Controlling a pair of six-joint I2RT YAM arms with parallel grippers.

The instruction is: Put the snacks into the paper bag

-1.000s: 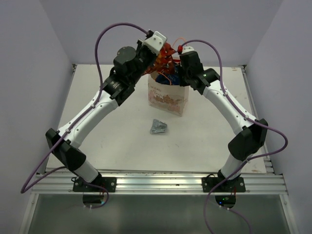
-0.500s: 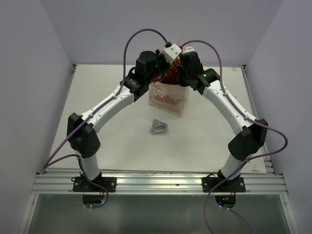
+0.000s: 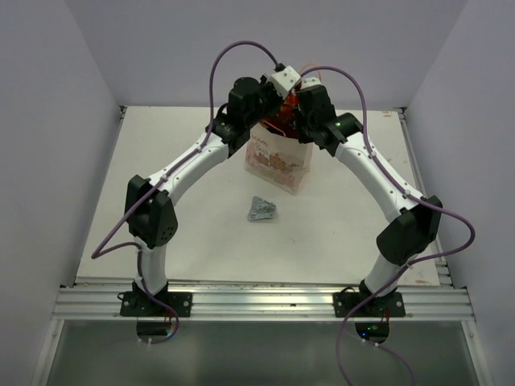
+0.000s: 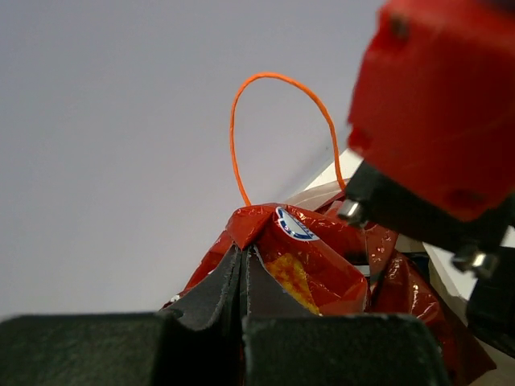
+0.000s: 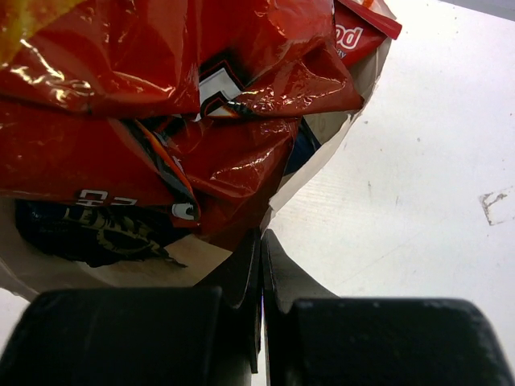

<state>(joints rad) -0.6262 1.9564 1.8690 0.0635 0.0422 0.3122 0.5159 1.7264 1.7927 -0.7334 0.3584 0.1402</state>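
**Paper bag** [image 3: 278, 163]: stands upright at the far middle of the desk [image 3: 185, 201], under both arms. It holds red chips packets [image 5: 121, 104], crammed in and rising above the rim. One orange cord handle [image 4: 273, 80] loops free above them.

**Silver foil packet** [image 3: 261, 209]: lies flat and alone on the desk, on the near side of the bag and apart from it. It is not yet bagged.

**Left claw** [image 4: 243, 261]: pressed together, with its tips against the top fold of a red-orange packet [image 4: 310, 269]. Whether any film is caught between the tips cannot be told.

**Right claw** [image 5: 260, 241]: pressed together at the bag's mouth, with the paper rim pinched between its tips.

**Handling, as judged:**
- The foil packet looks light, thin, crinkly and slippery. It lies low, so a raised crimped edge or corner is a better hold than the flat face.
- The chips packets are puffed and their contents brittle. They should be pushed down gently, at the top seam.
- The bag is light and soft-walled and likely tips easily, so its rim should be steadied while loading.
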